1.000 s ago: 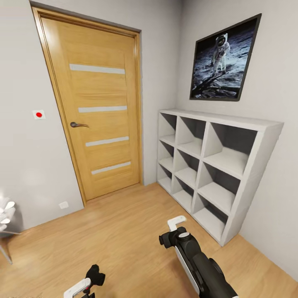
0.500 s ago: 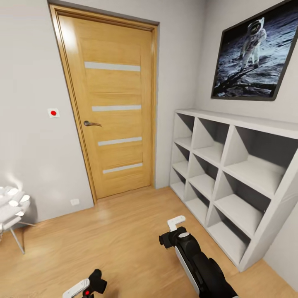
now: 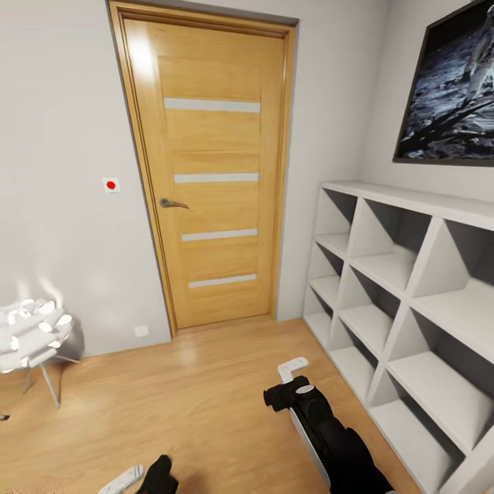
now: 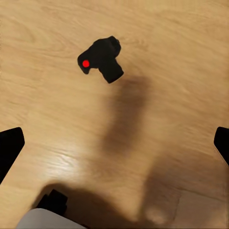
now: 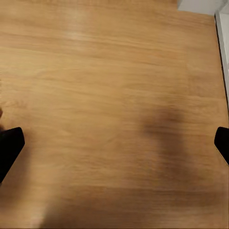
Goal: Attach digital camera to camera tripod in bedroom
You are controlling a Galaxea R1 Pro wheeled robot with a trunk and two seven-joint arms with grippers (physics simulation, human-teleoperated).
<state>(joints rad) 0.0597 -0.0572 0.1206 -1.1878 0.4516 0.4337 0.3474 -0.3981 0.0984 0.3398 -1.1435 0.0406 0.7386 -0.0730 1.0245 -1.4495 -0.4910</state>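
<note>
Right now the digital camera (image 4: 101,59) seems to be off the wood floor (image 3: 192,398), carried along with my left pincer (image 4: 114,143). That pincer is spread wide with the camera held by it. The right pincer (image 5: 114,145) is spread just as wide, over bare boards. My main worry is the grasp. The camera is a small, lumpy black body held at an angle to the fingers. The arm's own shadow falls just beside it, which makes height hard to read from the wrist view, and I could press the fingertips into the boards. The room is tight too, with the closed door (image 3: 219,185) far ahead, the white shelf unit (image 3: 412,288) close on the right and a white chair (image 3: 31,333) on the left. A careless turn of the base could swing the right arm into that shelf. I cannot tell from here where the camera tripod stands.
</note>
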